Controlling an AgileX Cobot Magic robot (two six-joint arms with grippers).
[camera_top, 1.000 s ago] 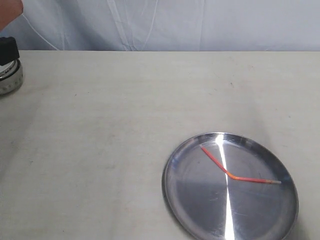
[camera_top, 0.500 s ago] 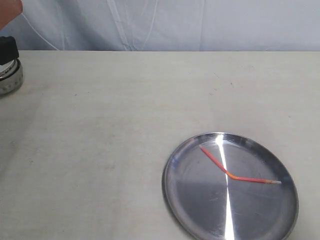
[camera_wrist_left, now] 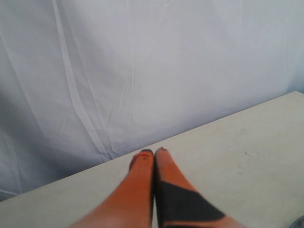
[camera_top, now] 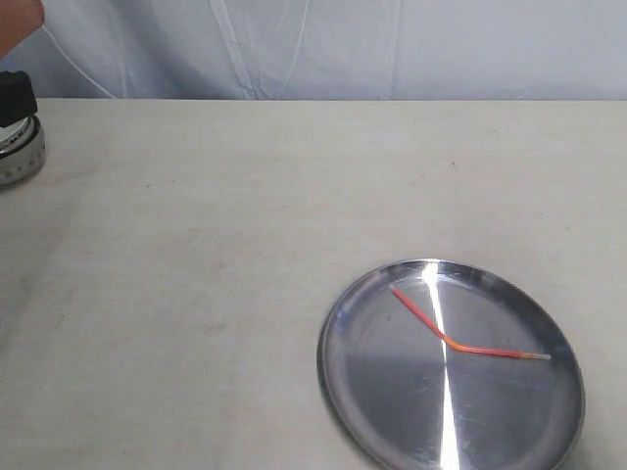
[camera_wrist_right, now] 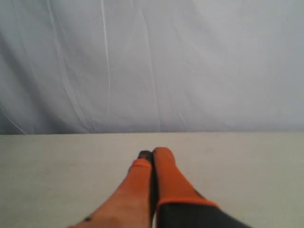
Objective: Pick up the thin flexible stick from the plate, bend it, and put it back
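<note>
A thin red-orange stick (camera_top: 449, 339), kinked mid-length with a pale tip toward the right, lies inside the round shiny silver plate (camera_top: 372, 411) at the front right of the table. No gripper touches it. My left gripper (camera_wrist_left: 154, 151) is shut with nothing between its orange fingers, pointing over bare table toward the white backdrop. My right gripper (camera_wrist_right: 153, 153) is also shut and empty, aimed at the table's far edge. Neither wrist view shows the stick. In the exterior view, only a bit of the left arm (camera_top: 18, 98) shows at the far left edge.
A round grey-white part of the left arm (camera_top: 22, 157) sits at the far left edge of the table. A white cloth backdrop (camera_top: 323, 49) hangs behind the table. The beige tabletop (camera_top: 216, 255) stretches between the left arm and the plate.
</note>
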